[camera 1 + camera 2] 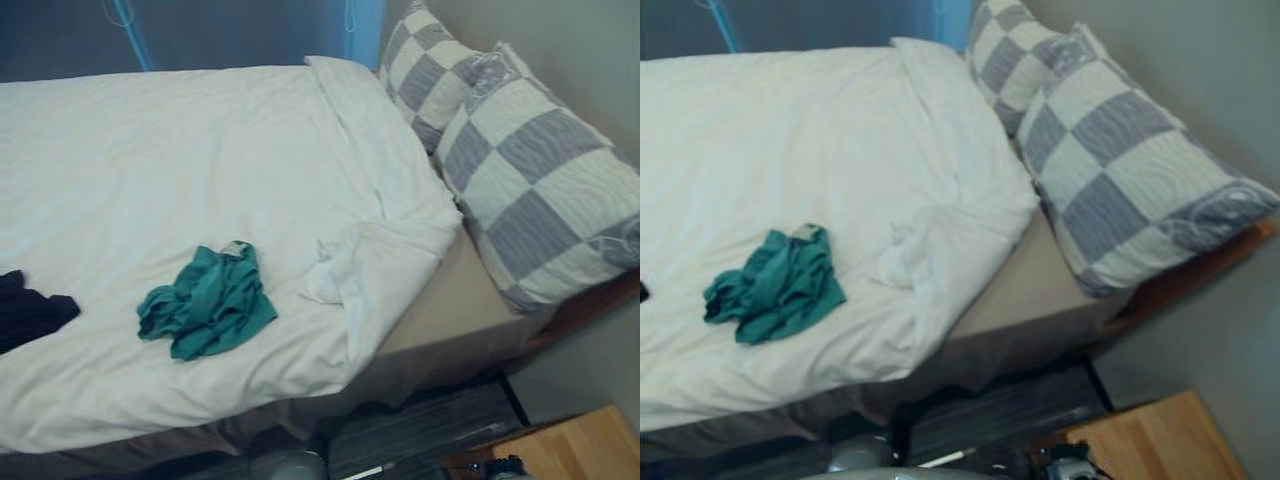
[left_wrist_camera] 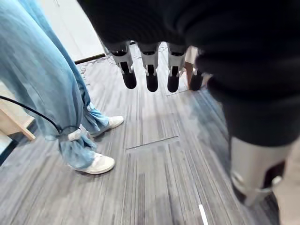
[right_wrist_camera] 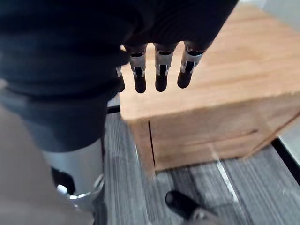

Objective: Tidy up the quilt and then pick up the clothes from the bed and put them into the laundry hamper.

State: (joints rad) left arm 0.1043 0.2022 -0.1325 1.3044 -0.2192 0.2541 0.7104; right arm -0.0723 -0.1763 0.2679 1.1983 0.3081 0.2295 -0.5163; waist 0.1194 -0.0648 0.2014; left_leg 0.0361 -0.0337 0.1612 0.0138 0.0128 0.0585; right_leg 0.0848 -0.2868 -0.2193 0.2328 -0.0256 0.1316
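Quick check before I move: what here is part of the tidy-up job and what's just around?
Job:
quilt, rumpled at its corner
green garment on the quilt
dark garment at the bed's left edge

Just around:
two checked pillows
wooden cabinet
a person's legs on the floor

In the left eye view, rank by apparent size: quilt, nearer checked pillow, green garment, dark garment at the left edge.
1. White quilt, by far the largest.
2. Nearer checked pillow.
3. Green garment.
4. Dark garment looks smallest, but the picture's edge cuts it off, so its true rank is unsure.
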